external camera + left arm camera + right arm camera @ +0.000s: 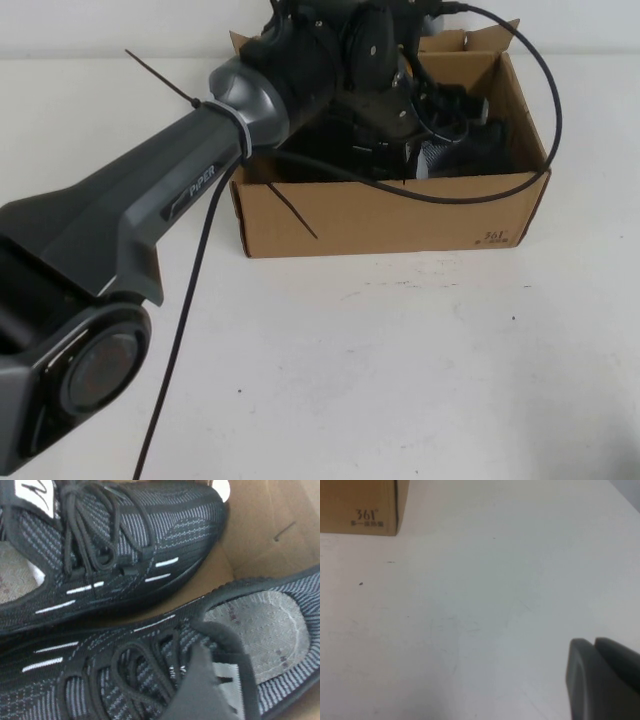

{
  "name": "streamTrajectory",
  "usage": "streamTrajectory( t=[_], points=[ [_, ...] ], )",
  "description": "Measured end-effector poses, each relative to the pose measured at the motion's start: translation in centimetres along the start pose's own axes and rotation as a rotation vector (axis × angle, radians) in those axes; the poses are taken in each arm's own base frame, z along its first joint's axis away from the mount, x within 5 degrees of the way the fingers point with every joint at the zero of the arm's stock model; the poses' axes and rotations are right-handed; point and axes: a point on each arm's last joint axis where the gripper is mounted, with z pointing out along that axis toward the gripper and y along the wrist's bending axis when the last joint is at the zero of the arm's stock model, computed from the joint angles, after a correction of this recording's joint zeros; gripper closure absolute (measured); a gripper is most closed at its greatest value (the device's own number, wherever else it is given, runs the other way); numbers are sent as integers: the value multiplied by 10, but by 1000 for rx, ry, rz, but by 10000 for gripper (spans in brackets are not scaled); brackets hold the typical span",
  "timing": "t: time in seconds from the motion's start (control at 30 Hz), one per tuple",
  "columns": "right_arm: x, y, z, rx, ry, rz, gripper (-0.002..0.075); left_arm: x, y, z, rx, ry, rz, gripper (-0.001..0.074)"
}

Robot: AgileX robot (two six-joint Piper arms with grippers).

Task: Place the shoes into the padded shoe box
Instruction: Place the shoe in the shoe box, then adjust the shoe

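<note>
Evidently both shoes (125, 580) lie head-to-tail filling the box (390, 215) at twelve o'clock, where the left gripper (420, 110) reaches in, grip unreadable, and the right gripper (602, 680) waits pinched together at four o'clock.

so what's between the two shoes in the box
In the left wrist view, only a strip of bare box floor separates the shoes. The left gripper is over the box, the right gripper over bare table.

Your left arm (150, 210) reaches forward from the near left, its wrist bent down, so the left gripper sits low and hidden behind the wrist housing. Your right gripper (602, 677) shows only in its wrist view, its 2 fingers pressed together, resting on the table.
</note>
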Motion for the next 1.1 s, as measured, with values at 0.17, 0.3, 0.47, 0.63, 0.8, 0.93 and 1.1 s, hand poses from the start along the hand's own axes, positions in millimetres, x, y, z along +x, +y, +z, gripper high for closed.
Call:
streamTrajectory(
  t=[0.17, 0.3, 0.47, 0.63, 0.8, 0.93, 1.1],
  points=[
    [0, 0, 0, 0, 0, 0, 733, -7, -3, -12, 16, -43, 5, 239],
    [0, 0, 0, 0, 0, 0, 733, -16, -8, -24, 50, -107, -2, 234],
    [0, 0, 0, 0, 0, 0, 733, -14, -15, -26, 69, -113, 42, 248],
    [0, 0, 0, 0, 0, 0, 733, -14, -18, -26, 83, -115, 65, 281],
    [0, 0, 0, 0, 0, 0, 733, -13, -26, -17, 174, -135, 78, 288],
    [0, 0, 0, 0, 0, 0, 733, -7, -27, -2, 199, -118, 82, 289],
    [0, 0, 0, 0, 0, 0, 733, 2, -27, 16, 209, -94, 94, 290]
  ],
)
